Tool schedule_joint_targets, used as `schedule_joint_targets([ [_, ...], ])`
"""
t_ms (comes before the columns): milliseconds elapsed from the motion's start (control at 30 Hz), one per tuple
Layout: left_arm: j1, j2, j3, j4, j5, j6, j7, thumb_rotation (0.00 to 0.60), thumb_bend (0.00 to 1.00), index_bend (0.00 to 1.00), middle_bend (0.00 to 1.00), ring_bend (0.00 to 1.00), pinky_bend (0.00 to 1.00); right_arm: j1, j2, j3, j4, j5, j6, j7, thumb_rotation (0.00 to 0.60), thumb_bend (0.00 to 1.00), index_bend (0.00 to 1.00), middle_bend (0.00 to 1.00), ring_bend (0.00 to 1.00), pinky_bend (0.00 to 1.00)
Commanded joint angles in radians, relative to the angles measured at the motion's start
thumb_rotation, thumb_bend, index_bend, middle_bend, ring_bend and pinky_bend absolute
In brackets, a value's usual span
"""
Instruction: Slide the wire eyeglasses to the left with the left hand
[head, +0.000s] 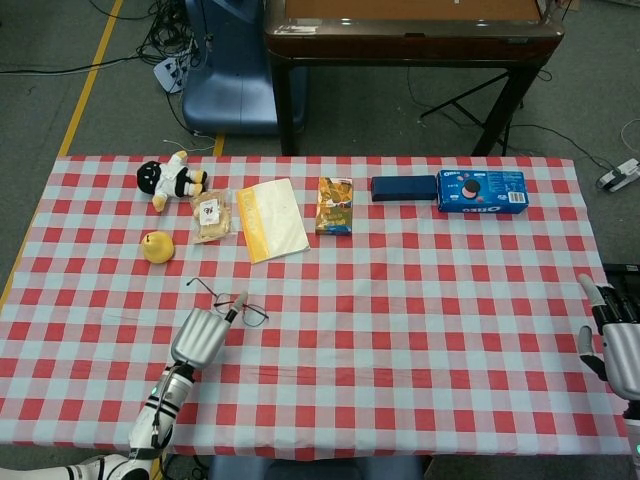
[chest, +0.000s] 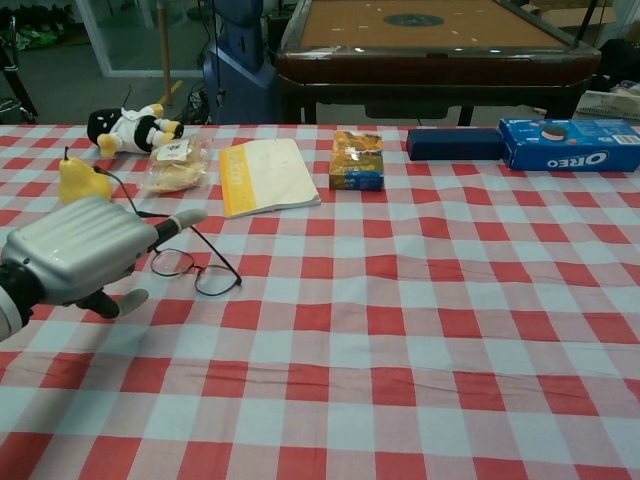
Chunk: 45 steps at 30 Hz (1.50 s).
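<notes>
The wire eyeglasses (head: 238, 304) (chest: 195, 270) lie unfolded on the checked tablecloth, left of centre. My left hand (head: 198, 337) (chest: 72, 258) hovers just left of them and holds nothing. One finger points out over the nearer lens and the other fingers look curled under. Whether the fingertip touches the frame I cannot tell. My right hand (head: 612, 345) stays at the table's right edge with its fingers apart and nothing in it, seen only in the head view.
A yellow pear (head: 157, 246) (chest: 75, 175), a bagged snack (head: 210, 217), a plush toy (head: 170, 180) and a yellow booklet (head: 271, 220) lie behind the glasses. A small box (head: 334, 205), a dark blue case (head: 403, 187) and an Oreo pack (head: 481, 191) sit further right.
</notes>
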Motion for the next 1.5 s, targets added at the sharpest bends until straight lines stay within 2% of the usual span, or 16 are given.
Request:
schedule_joint_targets([
  [33,-0.007,-0.001,-0.005,0.015,-0.015,-0.013,-0.007,0.6,0.4,0.0,0.97,0.89,0.91,0.0,0.0,0.0,0.0,-0.001,0.001,0.0,0.6,0.59,0.0,0.2,0.16,0.17],
  [267,-0.028,0.025,-0.02,-0.015,-0.132,-0.073,0.022,0.6,0.4,0.0,0.97,0.89,0.91,0.001,0.0,0.001,-0.001,-0.002,0.0,0.001,0.6,0.59,0.0,0.2,0.16,0.17],
  [633,-0.06,0.065,-0.019,-0.088,-0.28,-0.091,0.073,0.6,0.4,0.0,0.98,0.9,0.91,0.0,0.0,0.002,0.002,-0.001,0.002,0.006,0.6,0.59,0.0,0.2,0.16,0.17],
  [933,-0.026,0.179,-0.031,-0.215,-0.216,-0.019,-0.089,0.6,0.4,0.0,0.98,0.9,0.91,0.003,-0.004,0.003,0.005,-0.007,0.002,0.012,0.6,0.59,0.0,0.2,0.16,0.17],
  [1200,0.021,0.274,0.006,-0.281,-0.201,0.03,-0.158,0.6,0.4,0.0,0.98,0.9,0.91,0.004,-0.006,0.003,0.012,-0.013,0.004,0.021,0.6,0.59,0.0,0.2,0.16,0.17],
  [1400,0.048,0.33,0.048,-0.31,-0.22,0.029,-0.182,0.6,0.4,0.0,0.98,0.9,0.91,0.005,-0.009,0.004,0.018,-0.016,0.006,0.029,0.6,0.59,0.0,0.2,0.16,0.17],
  [1500,0.051,0.333,0.04,-0.294,-0.241,0.047,-0.179,0.6,0.4,0.0,0.98,0.9,0.91,0.006,-0.011,0.002,0.022,-0.019,0.005,0.032,0.6,0.59,0.0,0.2,0.16,0.17],
])
